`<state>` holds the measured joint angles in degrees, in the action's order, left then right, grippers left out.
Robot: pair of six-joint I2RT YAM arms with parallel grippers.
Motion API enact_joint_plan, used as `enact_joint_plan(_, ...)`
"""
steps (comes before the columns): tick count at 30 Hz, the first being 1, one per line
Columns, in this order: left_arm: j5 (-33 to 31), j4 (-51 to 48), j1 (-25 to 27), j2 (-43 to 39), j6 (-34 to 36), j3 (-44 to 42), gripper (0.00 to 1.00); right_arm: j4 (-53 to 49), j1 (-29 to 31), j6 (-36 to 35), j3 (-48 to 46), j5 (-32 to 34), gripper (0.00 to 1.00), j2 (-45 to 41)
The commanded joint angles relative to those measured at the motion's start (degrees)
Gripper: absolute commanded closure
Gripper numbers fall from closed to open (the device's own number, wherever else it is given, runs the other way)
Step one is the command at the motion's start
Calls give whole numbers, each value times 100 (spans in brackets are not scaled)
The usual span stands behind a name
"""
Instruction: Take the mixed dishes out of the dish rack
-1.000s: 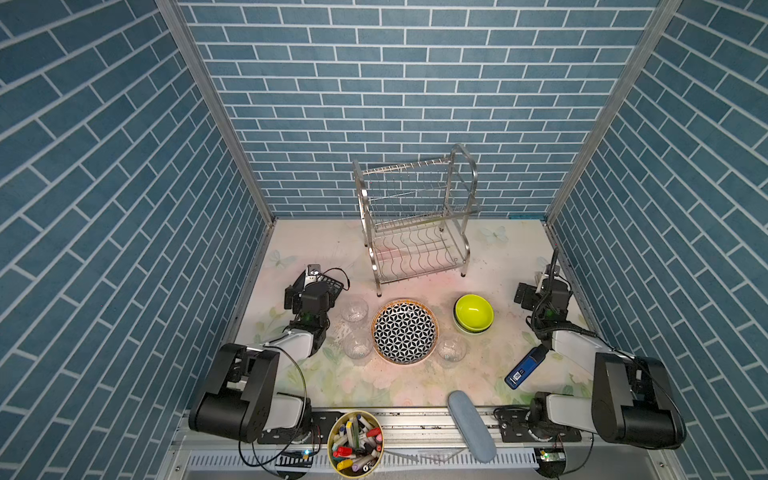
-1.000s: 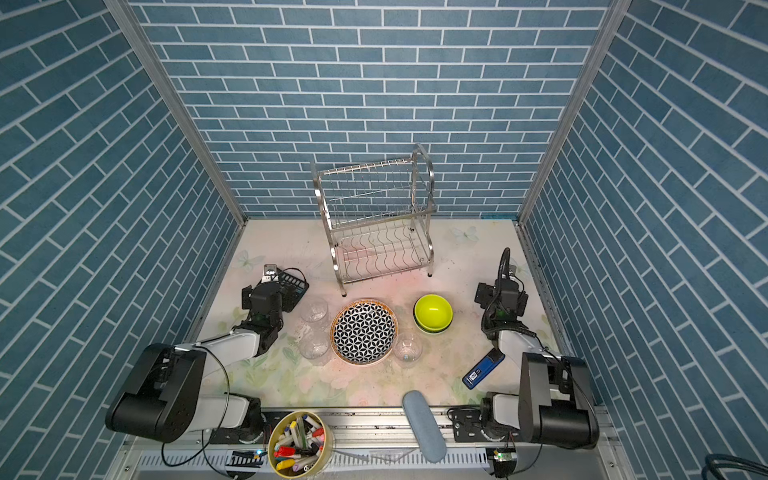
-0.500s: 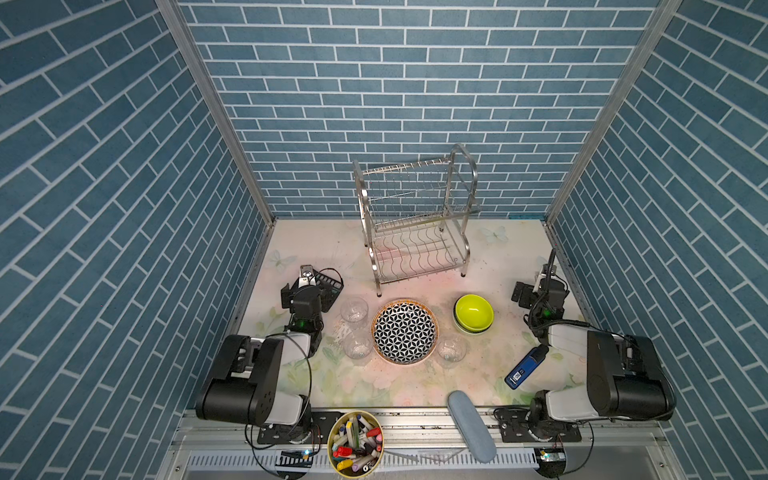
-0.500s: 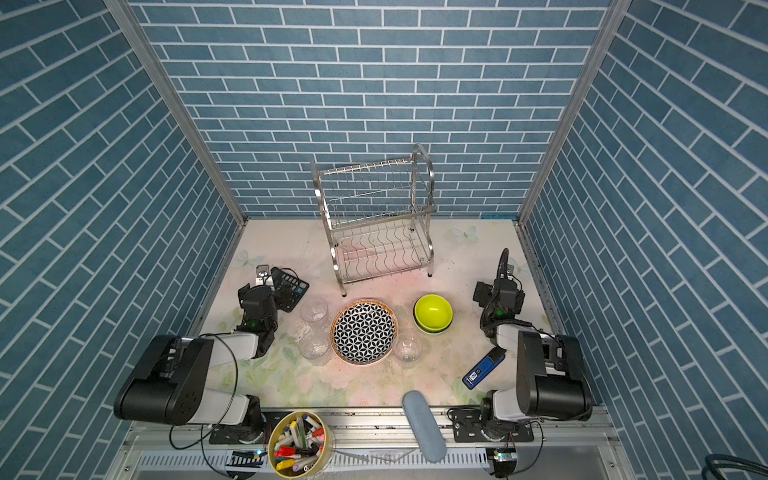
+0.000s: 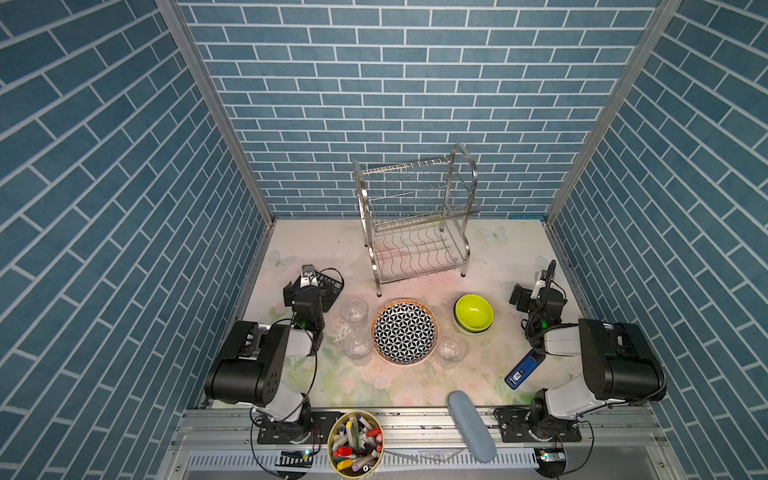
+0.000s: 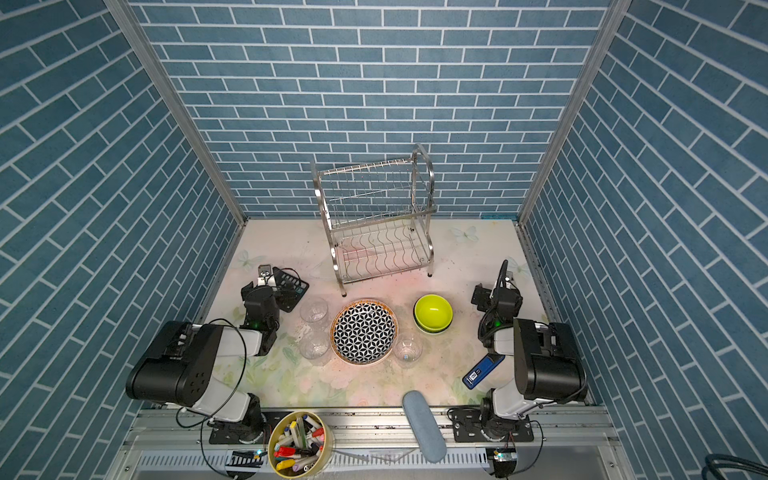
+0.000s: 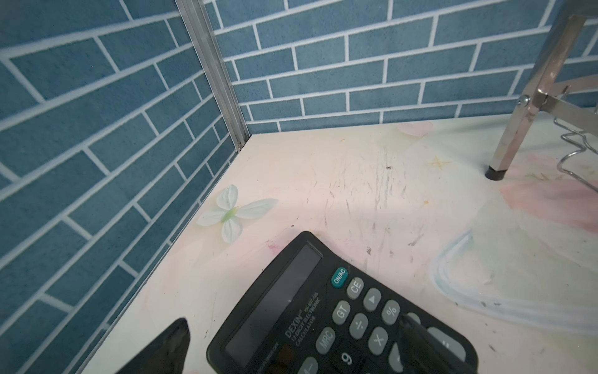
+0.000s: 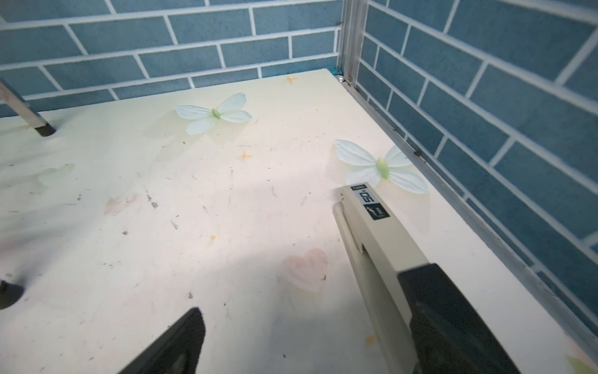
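1. The left hand (image 7: 294,320) is spread wide and holds nothing. One of its fingers is above the keys of a black DEXIN calculator (image 7: 323,311), and I cannot tell if it touches them.
2. The right hand (image 8: 310,291) is also spread wide and holds nothing. One of its fingers is over a beige stapler (image 8: 365,233), which lies near the right wall.
3. Between the two hands, the dishes are on the surface (image 5: 498,257).
   - The star-patterned plate (image 5: 405,332) lies in the middle.
   - Two clear tumblers (image 5: 354,308) (image 5: 357,347) stand just left of it.
   - A third tumbler (image 5: 451,351) stands at its near right side.
   - The lime bowl (image 5: 473,311) is to the right of the plate, nested in another green bowl.
4. The dish rack (image 5: 365,216) stands beyond the plate, close to the far wall and apart from the dishes.
5. A blue device (image 5: 524,369) lies beside the right arm. A grey case (image 5: 471,424) and a tub of markers (image 5: 355,440) are at the near rail.
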<state>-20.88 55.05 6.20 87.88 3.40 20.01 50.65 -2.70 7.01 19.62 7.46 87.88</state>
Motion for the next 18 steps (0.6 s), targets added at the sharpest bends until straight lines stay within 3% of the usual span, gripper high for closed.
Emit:
enact_joint_plan(1,76,-170,-75,33,-64,82,0,-90,-18,-375,285,-649,1,51)
enact_joint_plan(18,76,-153,-81,34,-57,68,0,-123,-135,-340,295,-898,1,48)
